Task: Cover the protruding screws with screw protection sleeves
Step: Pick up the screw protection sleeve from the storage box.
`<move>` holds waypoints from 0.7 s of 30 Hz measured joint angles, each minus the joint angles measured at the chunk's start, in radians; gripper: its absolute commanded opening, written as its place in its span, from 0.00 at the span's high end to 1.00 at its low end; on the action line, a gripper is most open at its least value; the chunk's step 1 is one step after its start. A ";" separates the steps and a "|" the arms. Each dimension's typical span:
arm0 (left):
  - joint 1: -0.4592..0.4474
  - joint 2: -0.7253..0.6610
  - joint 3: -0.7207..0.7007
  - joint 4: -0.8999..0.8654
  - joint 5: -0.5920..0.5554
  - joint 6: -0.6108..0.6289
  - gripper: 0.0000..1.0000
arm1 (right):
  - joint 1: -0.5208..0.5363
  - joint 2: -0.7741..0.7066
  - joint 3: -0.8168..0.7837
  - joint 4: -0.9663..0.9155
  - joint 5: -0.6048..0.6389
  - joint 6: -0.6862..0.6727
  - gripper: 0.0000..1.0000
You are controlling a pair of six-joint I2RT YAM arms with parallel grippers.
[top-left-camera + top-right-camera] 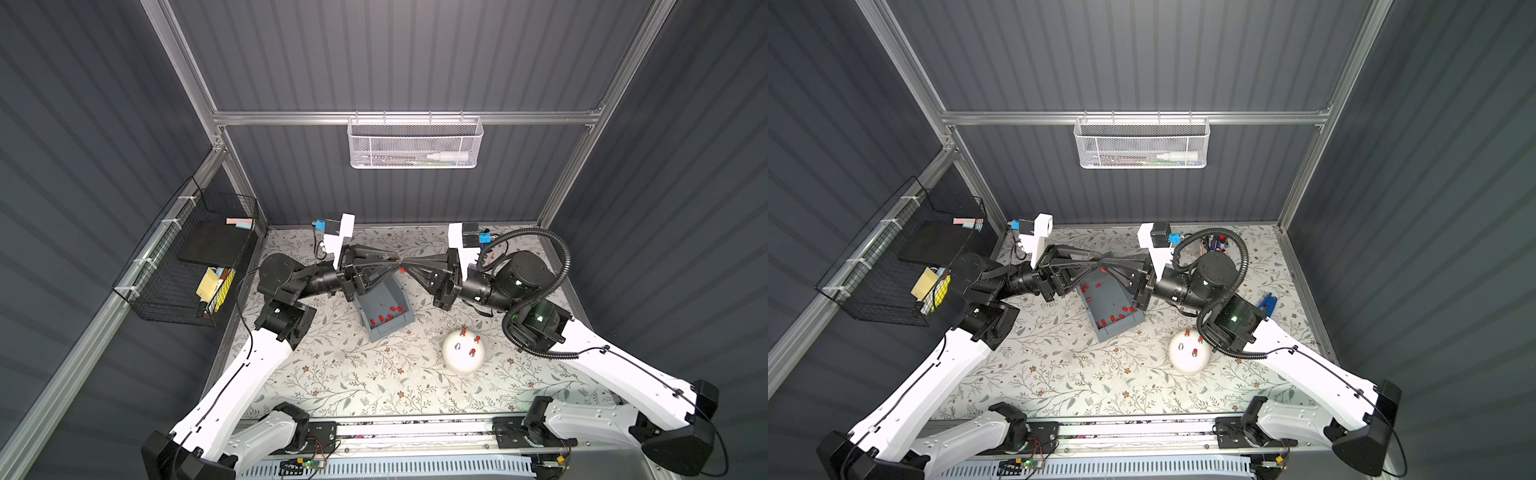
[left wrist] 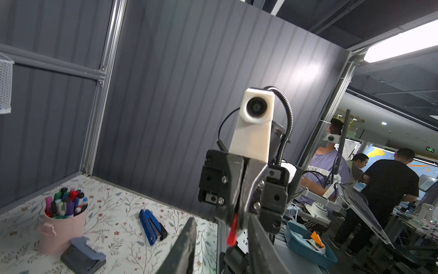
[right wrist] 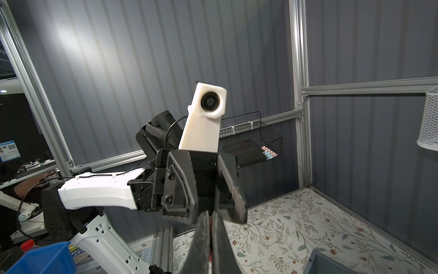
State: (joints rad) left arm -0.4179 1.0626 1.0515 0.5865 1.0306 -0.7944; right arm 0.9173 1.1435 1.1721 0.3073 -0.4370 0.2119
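Observation:
Both grippers meet tip to tip above the grey bin (image 1: 384, 307). My right gripper (image 3: 211, 215) is shut on a red screw protection sleeve (image 2: 232, 230), which also shows under the tips in both top views (image 1: 402, 270) (image 1: 1103, 270). My left gripper (image 2: 221, 218) is open, its fingers (image 2: 184, 246) standing either side of that sleeve with a gap. Several more sleeves (image 1: 384, 318) lie in the bin. The white dome (image 1: 463, 361) stands front right; three of its protruding screws wear red sleeves (image 1: 477, 339) and one screw (image 1: 457, 345) is bare.
A pink cup of marker pens (image 2: 62, 213), a blue stapler (image 2: 151, 225) and a grey hole punch (image 2: 83, 256) sit at the back right of the floral table. A black wire basket (image 1: 187, 266) hangs on the left wall, a white mesh basket (image 1: 415, 141) on the back wall.

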 measured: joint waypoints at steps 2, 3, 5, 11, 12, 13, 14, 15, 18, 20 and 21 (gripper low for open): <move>0.000 0.008 0.000 0.036 -0.001 -0.027 0.73 | 0.002 0.002 0.000 0.001 -0.005 0.005 1.00; 0.000 0.012 0.000 0.047 -0.003 -0.037 0.72 | 0.003 0.003 0.000 0.001 -0.006 0.006 1.00; 0.000 0.016 0.000 0.061 -0.004 -0.055 0.67 | 0.006 0.003 0.000 0.002 -0.007 0.006 1.00; 0.000 0.016 -0.001 0.074 -0.007 -0.072 0.57 | 0.012 -0.001 0.000 0.026 -0.002 0.006 1.00; 0.000 0.016 -0.003 0.076 -0.007 -0.072 0.57 | 0.012 -0.002 0.000 0.029 0.000 0.006 1.00; 0.000 0.015 -0.007 0.078 -0.006 -0.072 0.57 | 0.013 -0.004 0.000 0.034 0.004 0.006 1.00; 0.000 0.014 -0.011 0.080 -0.006 -0.072 0.57 | 0.013 -0.006 -0.001 0.037 0.008 0.006 1.00; 0.000 0.014 -0.014 0.080 -0.006 -0.072 0.57 | 0.014 -0.007 -0.001 0.039 0.013 0.006 1.00; 0.000 0.013 -0.019 0.080 0.001 -0.072 0.59 | 0.016 -0.011 -0.001 0.045 0.029 0.006 1.00; 0.000 0.012 -0.019 0.082 0.005 -0.073 0.62 | 0.016 -0.012 -0.001 0.045 0.037 0.006 1.00; 0.000 0.011 -0.020 0.087 0.007 -0.076 0.63 | 0.017 -0.011 -0.001 0.045 0.039 0.006 1.00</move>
State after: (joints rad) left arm -0.4179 1.0740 1.0313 0.6735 1.0378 -0.8703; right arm 0.9340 1.1320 1.1713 0.3519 -0.3981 0.2180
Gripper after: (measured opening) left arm 0.390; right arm 0.051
